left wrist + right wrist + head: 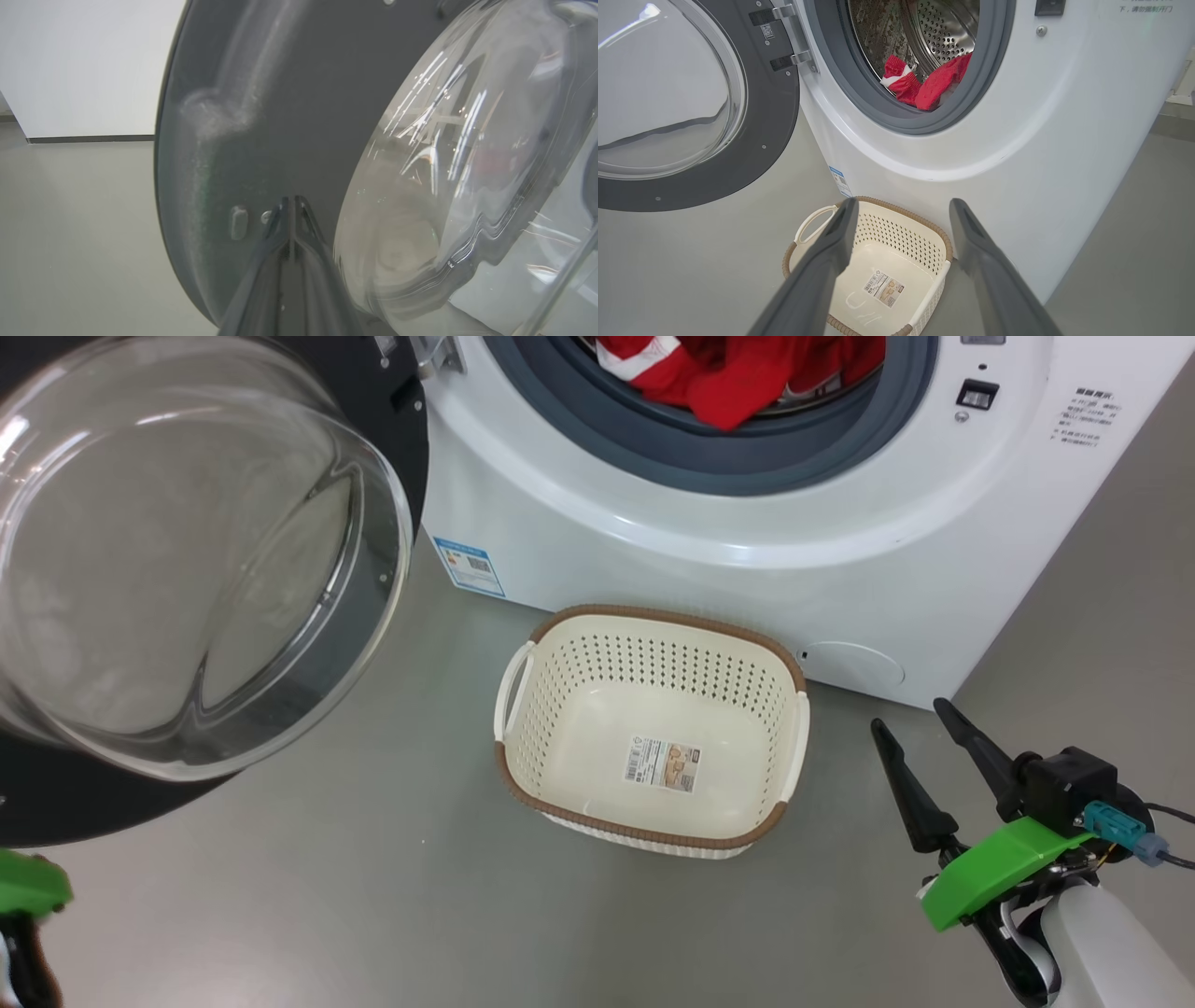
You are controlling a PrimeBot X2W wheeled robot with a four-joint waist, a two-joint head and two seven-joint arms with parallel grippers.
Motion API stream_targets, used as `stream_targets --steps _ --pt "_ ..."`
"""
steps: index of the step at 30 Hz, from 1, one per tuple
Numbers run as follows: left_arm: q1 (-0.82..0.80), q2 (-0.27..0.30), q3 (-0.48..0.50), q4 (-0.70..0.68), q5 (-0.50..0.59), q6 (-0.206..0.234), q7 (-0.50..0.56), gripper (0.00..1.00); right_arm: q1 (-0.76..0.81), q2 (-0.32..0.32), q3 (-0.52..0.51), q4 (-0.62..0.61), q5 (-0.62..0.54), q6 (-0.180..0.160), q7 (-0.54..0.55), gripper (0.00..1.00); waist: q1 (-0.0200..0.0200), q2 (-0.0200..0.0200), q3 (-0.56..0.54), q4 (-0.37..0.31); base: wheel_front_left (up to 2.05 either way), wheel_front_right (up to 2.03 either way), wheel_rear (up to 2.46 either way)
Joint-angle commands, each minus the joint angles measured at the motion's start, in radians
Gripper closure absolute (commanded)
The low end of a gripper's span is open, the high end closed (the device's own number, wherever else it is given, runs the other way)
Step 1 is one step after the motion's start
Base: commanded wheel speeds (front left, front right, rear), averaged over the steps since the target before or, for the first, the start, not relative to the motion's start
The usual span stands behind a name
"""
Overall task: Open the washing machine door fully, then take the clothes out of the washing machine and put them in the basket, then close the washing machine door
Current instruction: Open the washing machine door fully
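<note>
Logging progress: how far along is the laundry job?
Done: the washing machine door stands swung wide open. In hand: the shut left gripper is at its black rim; the right gripper hangs open. Left: the clothes lie in the drum, the basket is empty, door to close.

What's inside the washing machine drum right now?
Red clothes lie bunched at the front of the drum, one fold draped onto the grey gasket. Its perforated steel wall shows behind. Anything beneath them is covered.

Clothes (pixel 738 378) in washing machine (pixel 653 551); basket (pixel 658 615) on floor (pixel 373 896) before it; door (pixel 187 569) left of basket.
</note>
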Motion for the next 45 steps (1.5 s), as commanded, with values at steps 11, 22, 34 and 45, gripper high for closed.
stream_targets --steps 11,22,34,45 --pt "0.144 -0.013 -0.109 -0.120 -0.063 -0.011 -0.005 0.00 0.046 0.014 0.006 -0.025 0.002 0.002 -0.012 0.00 0.0000 0.0000 -0.064 0.002 0.00 0.00 0.00" --pt "0.269 -0.023 -0.255 -0.237 -0.150 -0.012 -0.005 0.00 0.059 0.024 -0.011 -0.034 0.003 0.002 -0.012 0.00 0.0000 0.0000 -0.078 -0.045 0.00 0.00 0.00" --pt "0.320 -0.014 -0.388 -0.307 -0.188 -0.012 -0.005 0.00 0.074 0.036 -0.049 -0.049 -0.002 0.002 -0.012 0.00 0.0000 0.0000 -0.075 -0.164 0.00 0.00 0.00" --pt "0.331 0.013 -0.467 -0.336 -0.203 -0.012 -0.005 0.00 0.077 0.048 -0.083 -0.056 -0.005 0.002 -0.012 0.00 0.0000 0.0000 -0.073 -0.280 0.00 0.00 0.00"
